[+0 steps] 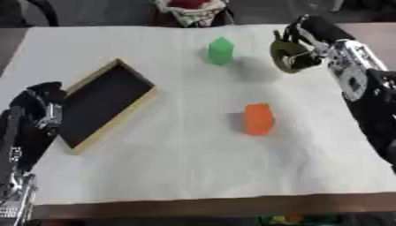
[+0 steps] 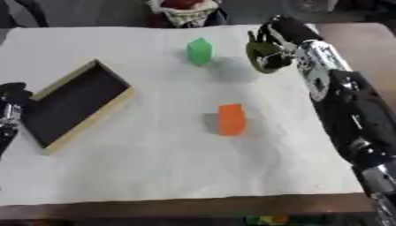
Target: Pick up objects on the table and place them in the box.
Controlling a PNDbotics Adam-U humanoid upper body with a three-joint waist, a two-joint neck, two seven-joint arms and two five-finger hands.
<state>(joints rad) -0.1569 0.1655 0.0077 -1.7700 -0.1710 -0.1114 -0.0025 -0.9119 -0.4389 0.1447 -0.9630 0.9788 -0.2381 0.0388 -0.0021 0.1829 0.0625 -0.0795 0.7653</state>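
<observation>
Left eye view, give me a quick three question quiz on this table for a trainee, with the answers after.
1. True or false: the box already holds a block.
2. Which block stands nearer the right hand: A) the green block, B) the orange block?
3. Fill in: the left hand shows at the box's ____ side.

Key
1. False: its dark inside holds nothing, and both blocks stand on the white table cover.
2. A. The right hand hangs at the far right with an olive thing in its curled fingers.
3. Left.
</observation>
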